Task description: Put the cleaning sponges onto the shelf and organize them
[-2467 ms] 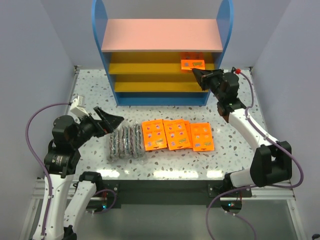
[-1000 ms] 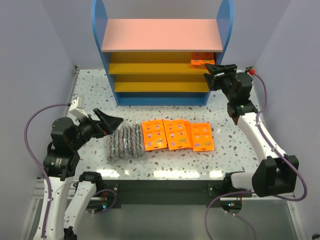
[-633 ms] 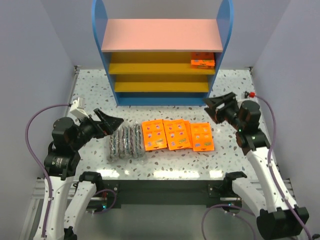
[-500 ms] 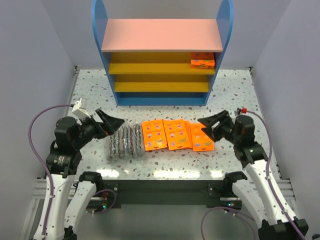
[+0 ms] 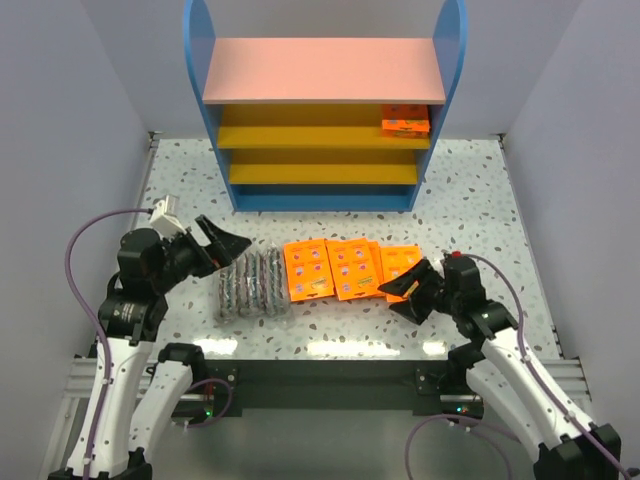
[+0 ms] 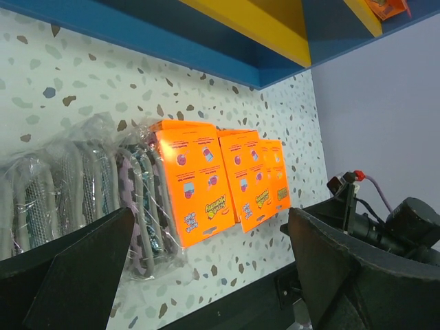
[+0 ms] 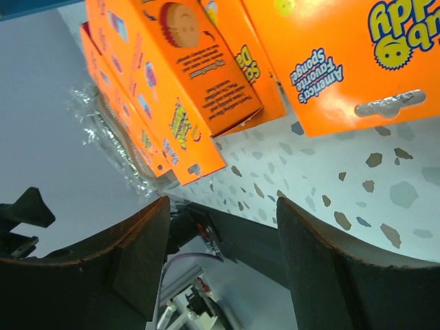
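Sponges: one orange packet (image 5: 405,122) lies on the shelf (image 5: 320,70), upper yellow board, right end. The rest are on the surface (image 5: 470,190): a row of overlapping packets (image 5: 340,268), with bags (image 5: 250,283) of grey pads touching its left end. Right pincer (image 5: 408,288) is low at the rightmost packet (image 5: 402,262), jaws apart, empty; contact unclear. Left pincer (image 5: 222,243) is spread wide, empty, high above the bags. Risks: the packet lies flat, so fingers may shove it rather than get under it. With the overlap, a pinch could drag a neighbour too. The slippery bags could roll if nudged.

speckled table (image 5: 480,190) under shelf (image 5: 323,70), packets (image 5: 345,268), bags (image 5: 250,283)
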Controlling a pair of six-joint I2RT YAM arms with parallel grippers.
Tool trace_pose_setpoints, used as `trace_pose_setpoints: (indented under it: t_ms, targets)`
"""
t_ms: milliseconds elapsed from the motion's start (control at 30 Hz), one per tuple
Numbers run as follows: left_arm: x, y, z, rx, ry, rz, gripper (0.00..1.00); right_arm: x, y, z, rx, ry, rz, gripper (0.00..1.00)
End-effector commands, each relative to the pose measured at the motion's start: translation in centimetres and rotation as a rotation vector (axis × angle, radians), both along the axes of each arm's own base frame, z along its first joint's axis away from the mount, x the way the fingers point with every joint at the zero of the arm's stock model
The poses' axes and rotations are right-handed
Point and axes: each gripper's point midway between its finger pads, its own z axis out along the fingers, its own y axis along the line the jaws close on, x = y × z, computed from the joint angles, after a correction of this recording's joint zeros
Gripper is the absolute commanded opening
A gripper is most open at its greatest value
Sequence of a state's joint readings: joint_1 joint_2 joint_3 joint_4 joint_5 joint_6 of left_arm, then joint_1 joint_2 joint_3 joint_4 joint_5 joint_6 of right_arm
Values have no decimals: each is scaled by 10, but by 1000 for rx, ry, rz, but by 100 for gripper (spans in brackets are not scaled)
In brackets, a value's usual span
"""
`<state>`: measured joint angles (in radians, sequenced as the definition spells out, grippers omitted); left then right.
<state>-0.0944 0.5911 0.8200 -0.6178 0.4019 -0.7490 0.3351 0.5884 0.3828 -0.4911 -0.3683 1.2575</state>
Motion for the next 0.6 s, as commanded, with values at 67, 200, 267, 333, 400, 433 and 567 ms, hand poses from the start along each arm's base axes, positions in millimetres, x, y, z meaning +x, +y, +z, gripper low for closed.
trace_pose_setpoints:
  t_ms: [67, 200, 267, 333, 400, 433, 567]
  targets:
    - [4, -1, -11, -6, 42, 11, 100, 15, 25, 2, 55, -24, 68, 67]
    - [5, 0, -11, -9, 45, 17, 100, 25, 37, -4, 72, -14, 59, 61]
    - [5, 0, -12, -11, 49, 17, 100, 30, 44, -3, 88, -38, 54, 58]
    - [5, -1, -12, -14, 49, 16, 100, 32, 45, -13, 77, -13, 39, 52]
    - [6, -1, -15, -16, 55, 18, 100, 35, 46, -18, 81, -12, 28, 45]
    - [6, -1, -16, -16, 56, 18, 100, 40, 46, -17, 82, -29, 15, 41]
    - [6, -1, -19, -21, 62, 18, 100, 46, 44, -20, 75, -37, -18, 10]
